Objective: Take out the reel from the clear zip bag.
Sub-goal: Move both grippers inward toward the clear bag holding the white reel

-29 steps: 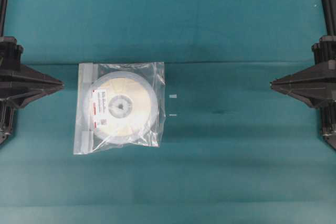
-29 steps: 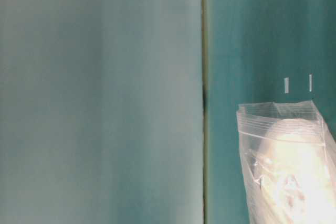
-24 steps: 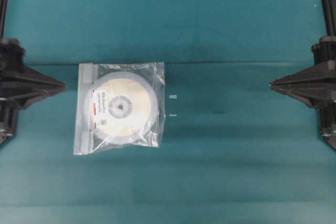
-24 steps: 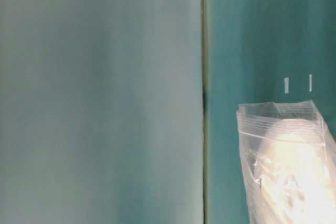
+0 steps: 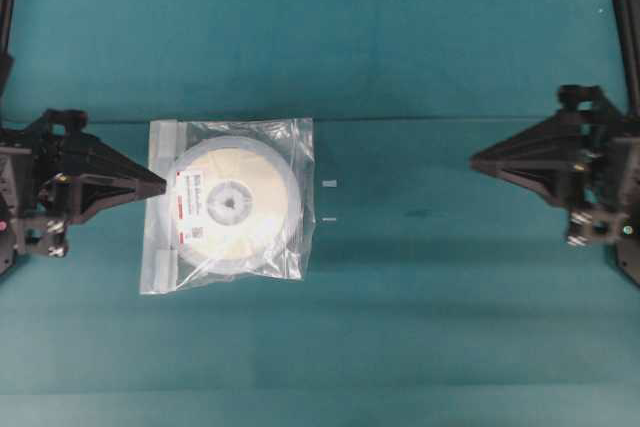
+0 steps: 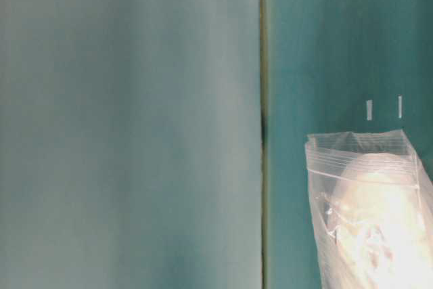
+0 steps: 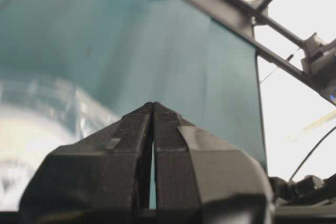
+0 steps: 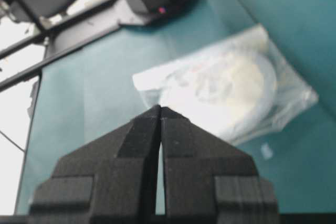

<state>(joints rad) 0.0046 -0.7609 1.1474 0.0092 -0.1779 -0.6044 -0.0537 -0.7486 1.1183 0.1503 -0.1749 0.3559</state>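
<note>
The flat round cream reel (image 5: 231, 205) with its grey hub and red-striped white label lies sealed inside the square clear crinkly zip bag (image 5: 300, 162), left of centre on the teal table (image 5: 430, 327). Since half a second ago both my arms have reached inward. My left gripper (image 5: 160, 182), fingers pressed together, now points level at the bag's zip edge; my right gripper (image 5: 476, 158), also pressed together, stays well apart.

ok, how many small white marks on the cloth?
2: upper mark and lower mark, both just right of the clear zip bag, apart from it. None seem hidden.
</note>
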